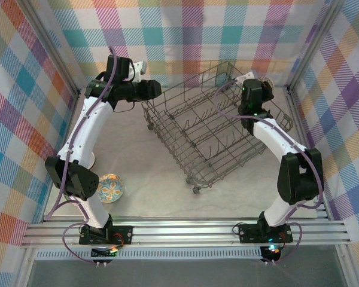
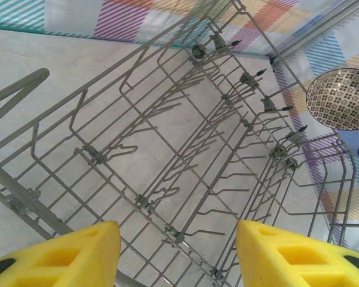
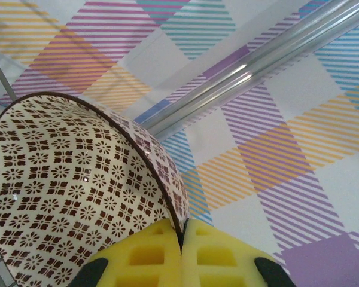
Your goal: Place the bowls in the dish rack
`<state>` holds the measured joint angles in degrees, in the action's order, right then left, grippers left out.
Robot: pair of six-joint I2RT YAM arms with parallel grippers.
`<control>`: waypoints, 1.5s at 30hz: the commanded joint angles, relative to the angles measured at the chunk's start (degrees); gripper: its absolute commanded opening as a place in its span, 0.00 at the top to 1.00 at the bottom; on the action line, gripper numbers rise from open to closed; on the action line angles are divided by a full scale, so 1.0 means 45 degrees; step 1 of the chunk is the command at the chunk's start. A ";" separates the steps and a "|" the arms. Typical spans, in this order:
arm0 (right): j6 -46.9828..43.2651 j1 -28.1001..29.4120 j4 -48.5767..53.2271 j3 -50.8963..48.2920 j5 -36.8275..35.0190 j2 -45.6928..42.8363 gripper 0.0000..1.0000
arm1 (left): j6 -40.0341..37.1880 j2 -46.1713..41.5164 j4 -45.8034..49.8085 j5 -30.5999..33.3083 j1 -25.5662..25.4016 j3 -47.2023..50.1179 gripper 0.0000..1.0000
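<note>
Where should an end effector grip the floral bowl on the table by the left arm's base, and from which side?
Probably the rim of the floral bowl, from above, one finger inside and one outside: it sits upright, mouth up. Take its right edge; the left arm's elbow crowds the other.

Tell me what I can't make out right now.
Top view: floral bowl, left side hidden by the left arm's elbow.
Right wrist view: brown-patterned bowl, cut off by left and bottom edges.
Left wrist view: dish rack, near end cut off by the bottom edge.
</note>
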<state>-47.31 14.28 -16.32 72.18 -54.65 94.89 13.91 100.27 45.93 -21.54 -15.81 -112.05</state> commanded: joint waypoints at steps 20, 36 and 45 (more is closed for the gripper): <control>0.0591 0.0036 0.0715 -0.0628 -0.1036 0.0481 1.00 | -0.0457 -0.0509 -0.0717 -0.0876 0.0623 0.0857 0.46; -0.0022 0.0028 0.0477 -0.1274 -0.1375 0.0630 1.00 | -0.0533 -0.0582 -0.0661 -0.1036 0.0721 0.1103 0.46; -0.0720 0.0125 -0.0132 -0.1962 -0.1396 0.0215 1.00 | -0.0537 -0.0778 -0.0750 -0.1052 0.0741 0.1384 0.46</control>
<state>-48.23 14.96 -15.11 65.12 -59.02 97.76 12.34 99.02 43.31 -24.67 -13.56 -106.30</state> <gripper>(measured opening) 0.046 0.541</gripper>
